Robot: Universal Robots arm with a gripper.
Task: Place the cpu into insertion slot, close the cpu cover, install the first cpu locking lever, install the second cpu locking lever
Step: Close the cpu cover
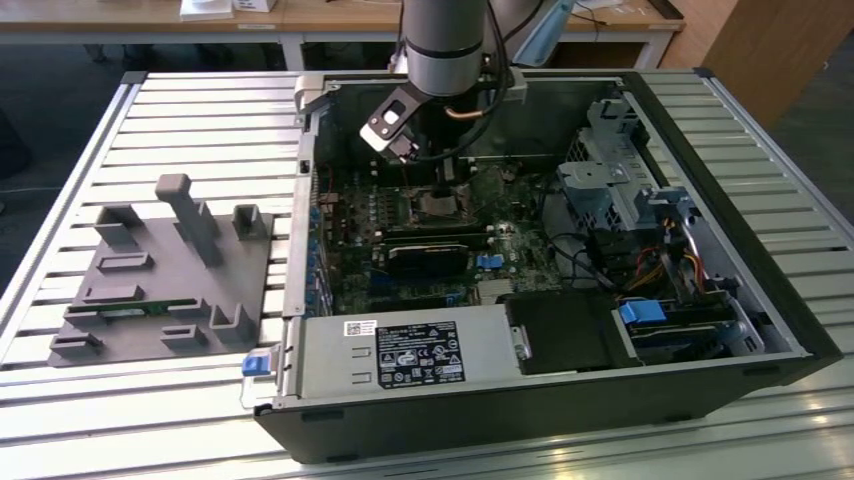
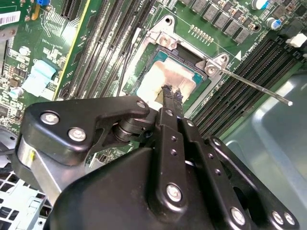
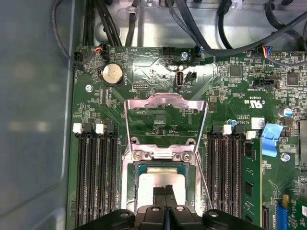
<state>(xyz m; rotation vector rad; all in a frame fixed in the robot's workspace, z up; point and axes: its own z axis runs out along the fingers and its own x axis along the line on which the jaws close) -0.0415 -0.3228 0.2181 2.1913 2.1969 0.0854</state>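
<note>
At the cpu (image 2: 168,74), jaws tight together.

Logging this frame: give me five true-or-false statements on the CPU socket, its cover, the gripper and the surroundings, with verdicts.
1. The cpu lies in the insertion slot. True.
2. The cpu cover is shut over the chip. False: it stands open, with green board showing through its cut-out.
3. The gripper has its fingers spread wide. False: they are together, with the tips at the cpu's pale face.
4. A thin metal lever sticks out free beside the socket. True.
5. The grey fixture sits on the exterior view's right of the computer case. False: it is on the left.
</note>
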